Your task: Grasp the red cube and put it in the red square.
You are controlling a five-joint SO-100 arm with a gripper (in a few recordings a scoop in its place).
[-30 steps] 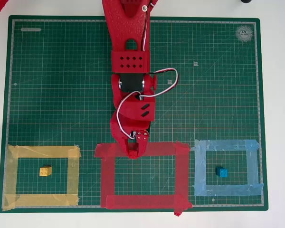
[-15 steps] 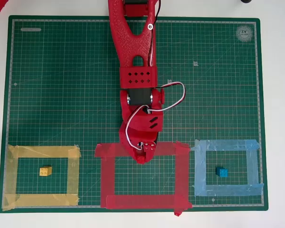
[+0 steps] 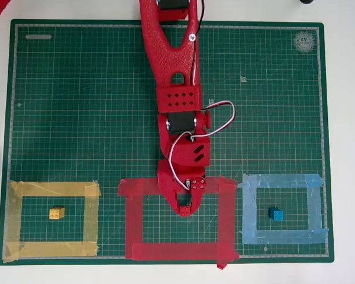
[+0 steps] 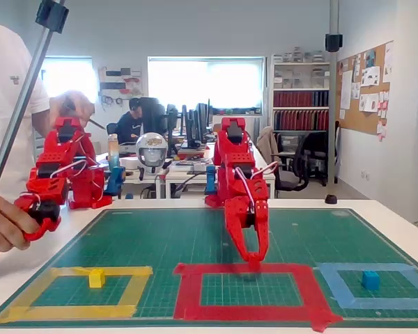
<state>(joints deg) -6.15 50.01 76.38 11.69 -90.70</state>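
my gripper (image 3: 186, 208) pinches the red cube (image 3: 184, 210) inside the red square (image 3: 136, 222); yellow cube (image 3: 57, 213) and blue cube (image 3: 276, 215) sit in flanking frames.

You have a dark green mat (image 3: 77, 118) ruled with a fine pale grid. On it sit three tape frames: yellow tape frame (image 3: 53, 189) left with a yellow cube (image 3: 57, 213), red square (image 3: 134, 222) middle, light blue tape frame (image 3: 282, 180) right with a blue cube (image 3: 276, 214). Your arm (image 3: 168, 53) is red with white wires.
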